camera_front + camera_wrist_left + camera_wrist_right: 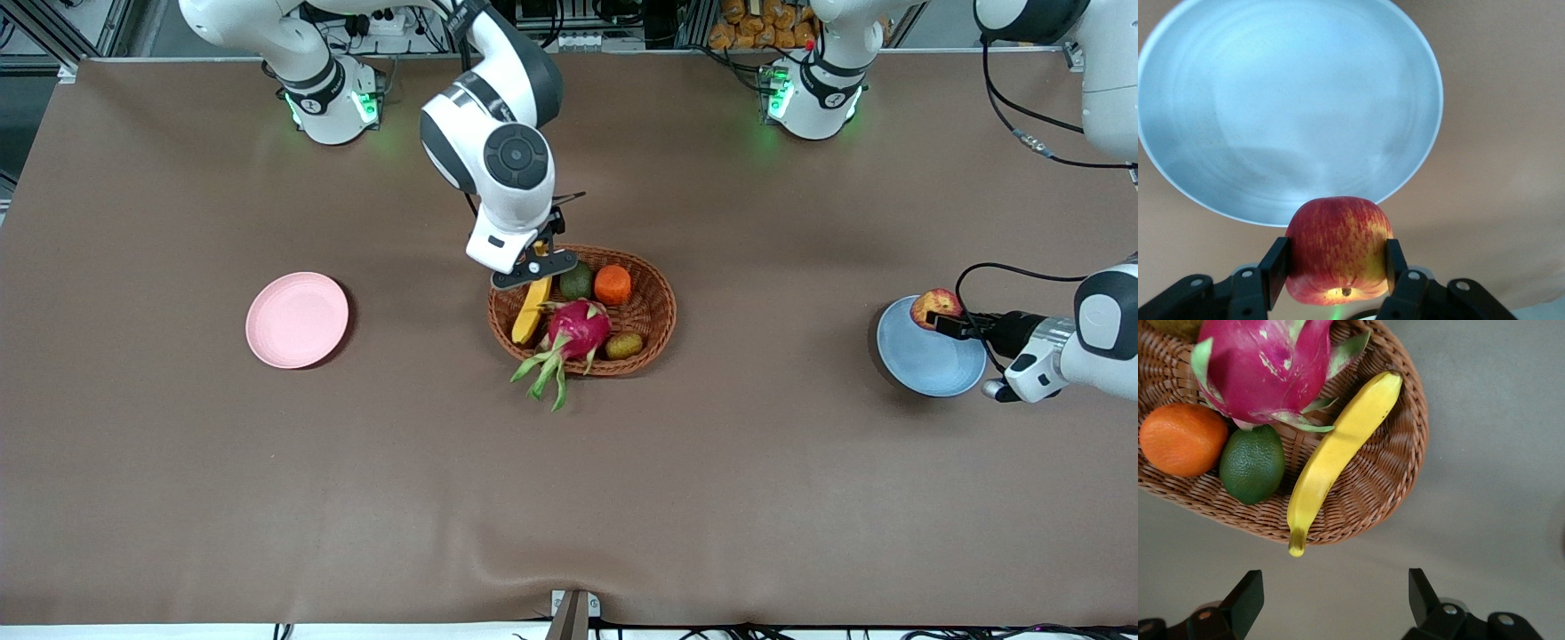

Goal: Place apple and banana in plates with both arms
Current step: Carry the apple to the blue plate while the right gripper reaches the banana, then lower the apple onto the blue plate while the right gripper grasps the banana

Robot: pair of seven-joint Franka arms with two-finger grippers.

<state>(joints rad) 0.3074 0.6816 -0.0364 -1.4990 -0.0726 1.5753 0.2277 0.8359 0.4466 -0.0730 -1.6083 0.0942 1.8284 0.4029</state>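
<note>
Apple: clenched in left gripper jaws at right of frame, hanging over rim of blue plate. Firm, smooth, likely bruisable; side grip across widest girth suits.

Banana: lying in wicker basket at frame centre, beside dragon fruit. Probably light, soft-skinned, curved; best pinched mid-length, gently.

Right gripper: jaws spread wide, empty, poised over banana's stem end.

Pink plate: left of frame, bare.
</note>
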